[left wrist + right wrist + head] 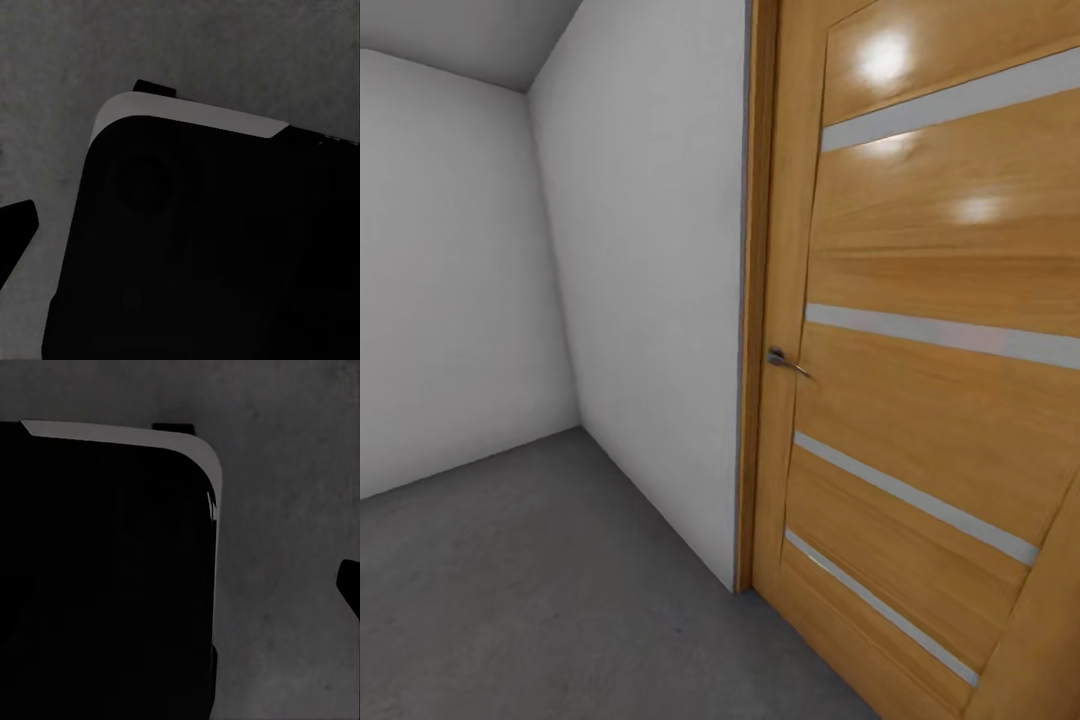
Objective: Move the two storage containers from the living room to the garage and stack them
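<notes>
A wooden door (920,380) with pale horizontal strips fills the right, shut beside a white wall (650,290); its metal handle (785,360) juts left. No writing can be read on it. Dark grey concrete floor (540,590) runs from near to the far white corner at left. Both wrist views look down on that floor (247,52) past the robot's dark base (202,247). A black finger tip (15,232) shows at the edge of each wrist view; I cannot tell how wide either end effector stands.
</notes>
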You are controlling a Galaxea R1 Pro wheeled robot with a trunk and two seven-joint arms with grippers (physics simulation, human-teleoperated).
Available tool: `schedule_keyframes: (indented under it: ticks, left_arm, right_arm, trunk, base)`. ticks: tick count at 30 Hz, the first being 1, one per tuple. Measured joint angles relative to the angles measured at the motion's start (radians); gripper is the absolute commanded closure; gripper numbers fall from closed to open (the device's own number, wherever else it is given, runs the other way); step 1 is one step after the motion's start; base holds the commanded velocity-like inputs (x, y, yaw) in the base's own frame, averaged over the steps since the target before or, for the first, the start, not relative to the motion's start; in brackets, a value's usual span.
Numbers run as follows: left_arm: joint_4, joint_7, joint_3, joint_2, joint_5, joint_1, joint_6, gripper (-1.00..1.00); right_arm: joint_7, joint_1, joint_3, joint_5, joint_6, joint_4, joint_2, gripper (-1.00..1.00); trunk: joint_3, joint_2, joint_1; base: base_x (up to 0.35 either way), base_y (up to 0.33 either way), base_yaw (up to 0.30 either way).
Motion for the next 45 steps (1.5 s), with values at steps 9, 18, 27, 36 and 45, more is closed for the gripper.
schedule_keyframes:
  ticks: [9,18,27,36,45]
  left_arm:
    - [0.0,0.0,0.0,0.0,0.0,0.0,-0.001,-1.0]
    - [-0.001,0.0,0.0,0.0,0.0,0.0,-0.001,-1.0]
    - [-0.001,0.0,0.0,0.0,0.0,0.0,-0.001,-1.0]
    - [0.0,0.0,0.0,0.0,0.0,0.0,-0.001,-1.0]
    - [0.0,0.0,0.001,0.0,0.0,0.0,-0.001,-1.0]
  right_arm:
    - [0.0,0.0,-0.001,-0.005,-0.011,0.0,0.0,-1.0]
    - [0.0,0.0,-0.002,-0.008,-0.011,0.0,0.001,-1.0]
    - [0.0,0.0,-0.002,-0.009,-0.01,0.0,0.0,-1.0]
    - [0.0,0.0,-0.002,-0.009,-0.01,0.0,0.0,-1.0]
    - [0.0,0.0,-0.002,-0.01,-0.009,0.0,0.0,-1.0]
  trunk:
    - [0.0,0.0,0.0]
    - [0.0,0.0,0.001]
    - [0.0,0.0,0.001]
    - [0.0,0.0,0.001]
    - [0.0,0.0,0.001]
  base:
    - [0.233,0.057,-0.017]
    - [0.023,0.004,-0.231]
    - [0.002,0.0,-0.284]
    - [0.0,0.0,-0.288]
    - [0.0,0.075,-0.289]
